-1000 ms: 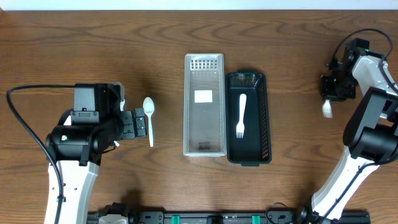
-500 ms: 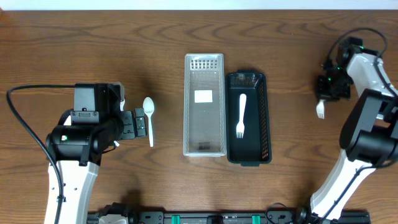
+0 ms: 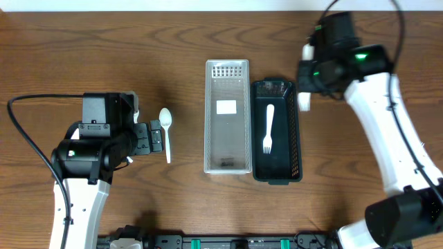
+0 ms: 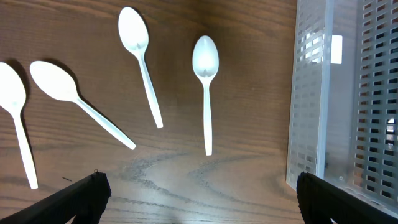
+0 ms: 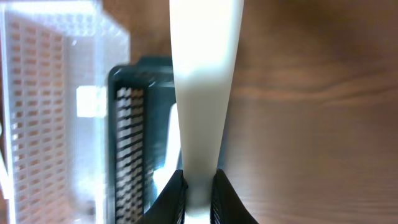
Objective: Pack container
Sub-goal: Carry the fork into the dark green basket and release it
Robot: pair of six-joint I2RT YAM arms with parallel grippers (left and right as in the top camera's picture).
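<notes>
Right jaws are clenched on a flat white plastic utensil (image 5: 200,93), dark fingertips (image 5: 173,194) pinching it around its middle. Can't tell from the wrist view whether it's a fork or a spoon. Past it is the dark perforated plastic bin (image 5: 127,130), then the clear perforated plastic tray (image 5: 50,93) right alongside. Overhead, the held utensil hangs just beside the bin's right rim, near its far corner, not inside. One white plastic fork (image 3: 268,129) lies lengthwise in the bin, tines toward my base. The clear tray holds no cutlery.

Left jaws are released and spread wide with nothing between them, black fingertips (image 4: 84,196) in the lower corners of the wrist view. Beyond them, on the brown wooden bench (image 3: 104,55), are four white plastic spoons (image 4: 205,56), none touching another, bowls pointing away from me. The leftmost is cut off by the frame edge. The rightmost lies near the clear tray's wall, not touching it.
</notes>
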